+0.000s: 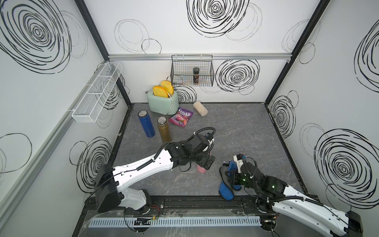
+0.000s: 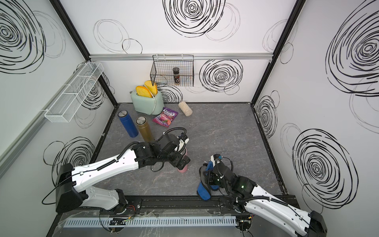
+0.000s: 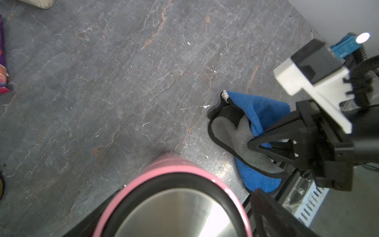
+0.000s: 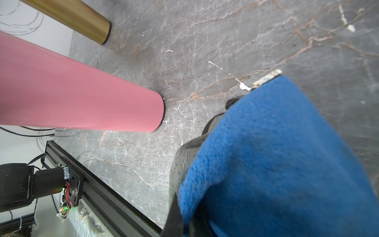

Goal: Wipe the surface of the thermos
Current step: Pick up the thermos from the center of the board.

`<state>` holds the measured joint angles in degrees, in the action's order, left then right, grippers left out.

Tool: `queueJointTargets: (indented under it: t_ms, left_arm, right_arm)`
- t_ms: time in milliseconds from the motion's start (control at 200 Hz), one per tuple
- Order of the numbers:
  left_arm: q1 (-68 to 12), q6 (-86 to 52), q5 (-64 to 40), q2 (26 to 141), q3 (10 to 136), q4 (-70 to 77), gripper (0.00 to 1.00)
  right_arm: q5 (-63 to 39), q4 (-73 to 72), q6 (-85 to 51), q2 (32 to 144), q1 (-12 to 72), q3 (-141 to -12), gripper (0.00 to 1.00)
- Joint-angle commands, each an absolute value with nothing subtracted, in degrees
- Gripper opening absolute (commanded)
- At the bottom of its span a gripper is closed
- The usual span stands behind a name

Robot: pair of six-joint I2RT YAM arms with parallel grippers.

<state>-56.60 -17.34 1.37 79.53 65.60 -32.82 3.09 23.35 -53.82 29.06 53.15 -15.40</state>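
A pink thermos (image 1: 202, 169) (image 2: 182, 170) stands upright on the grey floor near the front middle. My left gripper (image 1: 205, 162) (image 2: 181, 161) reaches over its top, jaws spread wide on either side. In the left wrist view the steel lid and pink rim (image 3: 172, 205) fill the space between the fingers (image 3: 272, 213), with a thin gap showing at one side. My right gripper (image 1: 233, 176) (image 2: 208, 177) (image 3: 266, 143) sits just right of the thermos, shut on a blue and grey cloth (image 1: 226, 190) (image 2: 204, 192) (image 3: 260, 110) (image 4: 276, 153). The thermos body (image 4: 82, 98) is a little apart from the cloth.
A gold thermos (image 1: 164, 131) and a blue thermos (image 1: 146, 125) stand at the back left. Behind them are a green toaster (image 1: 163, 102), a purple candy bag (image 1: 180, 119) and a lying jar (image 1: 200, 108). A wire basket (image 1: 209, 82) hangs on the back wall. A black rail (image 1: 184, 203) edges the front.
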Motion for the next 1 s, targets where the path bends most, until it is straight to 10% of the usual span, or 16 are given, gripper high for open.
queueJointTargets:
  t_ms: [0, 410, 650, 780, 991]
  left_arm:
    - [-56.7, -16.8, 0.9, 80.0, 63.7, -30.1, 1.0]
    - [-57.3, -16.3, 2.5, 80.8, 58.6, -23.8, 0.85]
    - [-58.4, -16.2, 2.9, 78.6, 53.3, -22.3, 0.41]
    - [-58.9, -17.6, 2.6, 75.4, 49.7, -22.1, 0.0]
    - [-63.7, -20.2, 9.6, 62.3, 44.7, -21.7, 0.0]
  right_arm:
    - [3.7, 24.2, -56.1, 27.5, 53.6, -14.3, 0.0]
    - [3.5, 25.9, -55.3, 26.3, 53.8, -16.7, 0.0]
    - [6.6, 27.7, -51.5, 30.5, 54.5, -25.6, 0.0]
    - [6.9, 27.0, -49.0, 35.7, 55.3, -32.1, 0.0]
    - [8.3, 23.9, -46.0, 44.9, 63.4, -46.6, 0.0]
